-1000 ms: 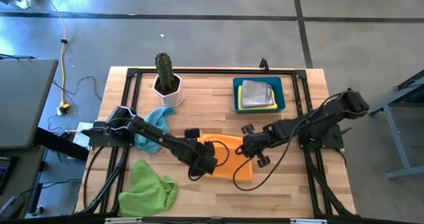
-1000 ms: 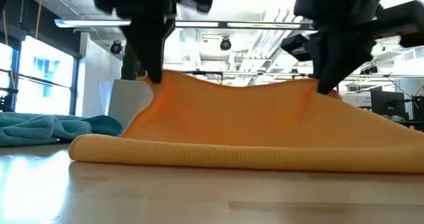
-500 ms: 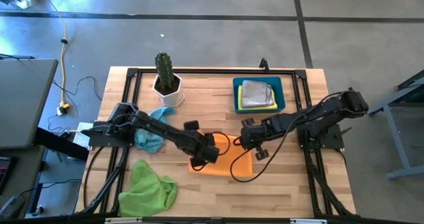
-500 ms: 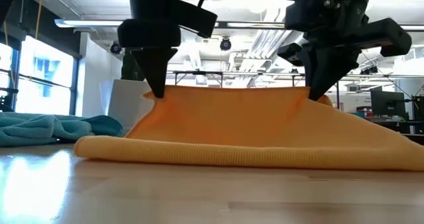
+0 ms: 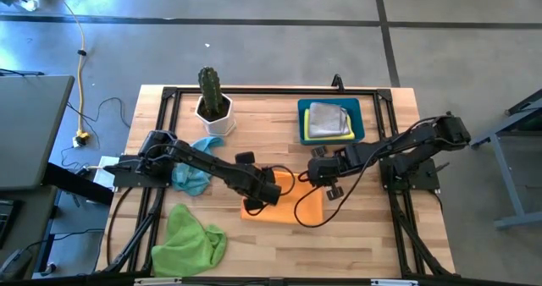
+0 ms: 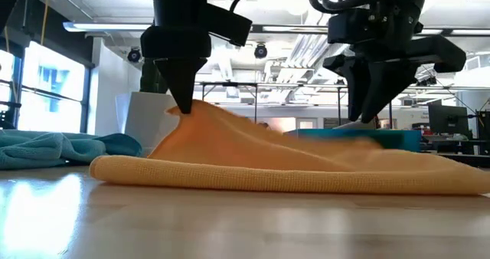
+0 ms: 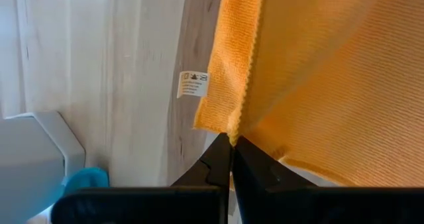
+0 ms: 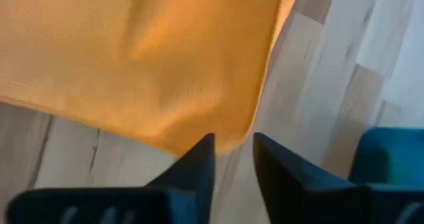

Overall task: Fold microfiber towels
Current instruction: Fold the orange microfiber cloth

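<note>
Left gripper (image 6: pixel 184 106) is clamped on one raised corner of the soft orange microfiber towel (image 6: pixel 291 163), which lies folded near the middle of the wooden bench (image 5: pixel 356 244). Right gripper (image 6: pixel 373 113) hovers above the towel's other corner, fingers (image 8: pixel 199 161) parted and holding nothing.

Looks like a robotics lab or an open workshop hall. Polished grey concrete floor (image 5: pixel 254 49) crossed by dark seams, with a yellow cable (image 5: pixel 82 62) trailing over it. Butcher-block wooden table (image 5: pixel 271 244) bolted to a black metal frame (image 5: pixel 169 92). Beyond the table edge, in the low view: exposed ceiling ducts and strip lights (image 6: pixel 283 40), tall windows (image 6: pixel 46 86), monitors on benches (image 6: pixel 448 121).
</note>
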